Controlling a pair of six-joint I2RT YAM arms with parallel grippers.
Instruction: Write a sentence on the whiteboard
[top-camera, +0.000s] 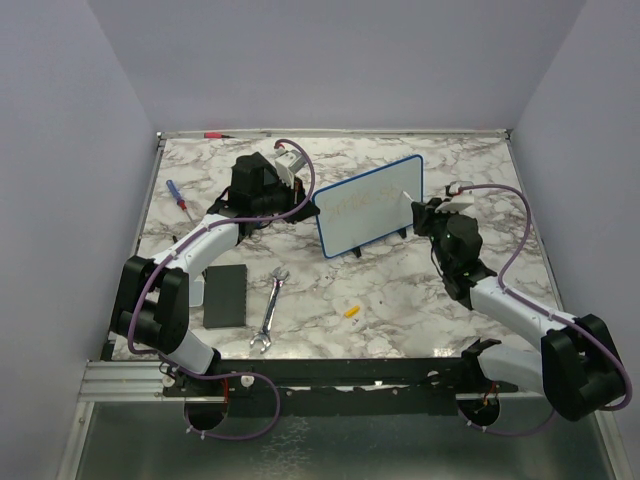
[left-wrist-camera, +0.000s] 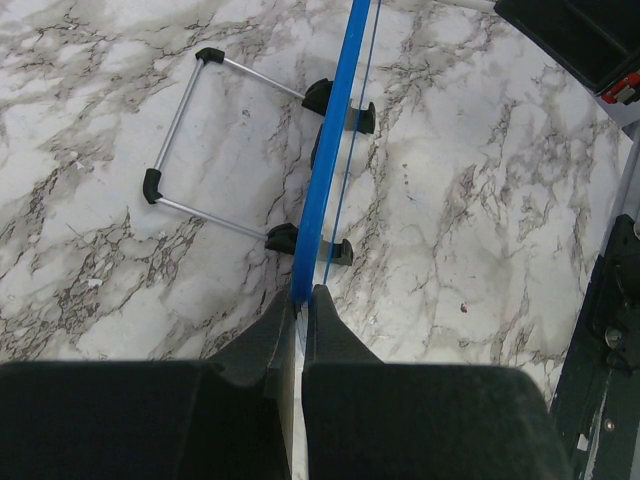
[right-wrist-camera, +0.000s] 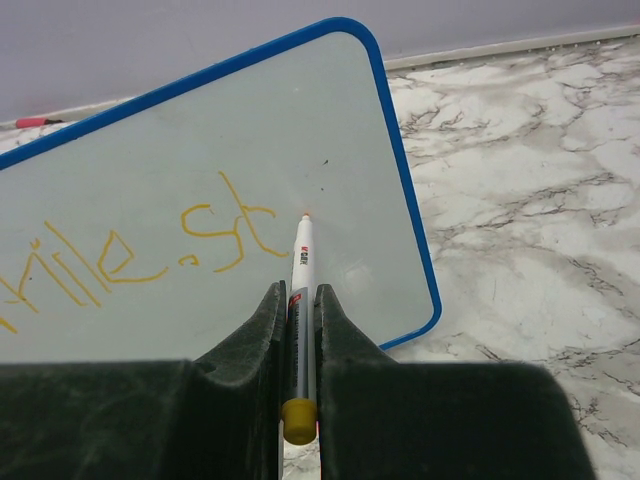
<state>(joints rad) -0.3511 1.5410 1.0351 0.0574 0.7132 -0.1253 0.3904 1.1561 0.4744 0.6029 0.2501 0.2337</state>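
The whiteboard (top-camera: 370, 205), white with a thin blue frame, stands tilted on its black feet at mid-table. My left gripper (top-camera: 308, 200) is shut on its left edge. In the left wrist view the blue frame (left-wrist-camera: 330, 150) runs edge-on into the fingertips of the left gripper (left-wrist-camera: 303, 295). My right gripper (right-wrist-camera: 300, 290) is shut on a white marker (right-wrist-camera: 303, 250) with a yellow end plug. The marker's tip touches the whiteboard (right-wrist-camera: 200, 130) just right of the sentence (right-wrist-camera: 130, 255), yellow handwritten letters. In the top view the right gripper (top-camera: 425, 215) sits at the board's right side.
A flat black pad (top-camera: 226, 296) and a wrench (top-camera: 270, 310) lie at the near left. A small yellow cap (top-camera: 351, 310) lies in front of the board. A screwdriver (top-camera: 177, 194) lies far left, a red pen (top-camera: 215, 134) at the back edge. The board's wire stand (left-wrist-camera: 180, 110) reaches behind it.
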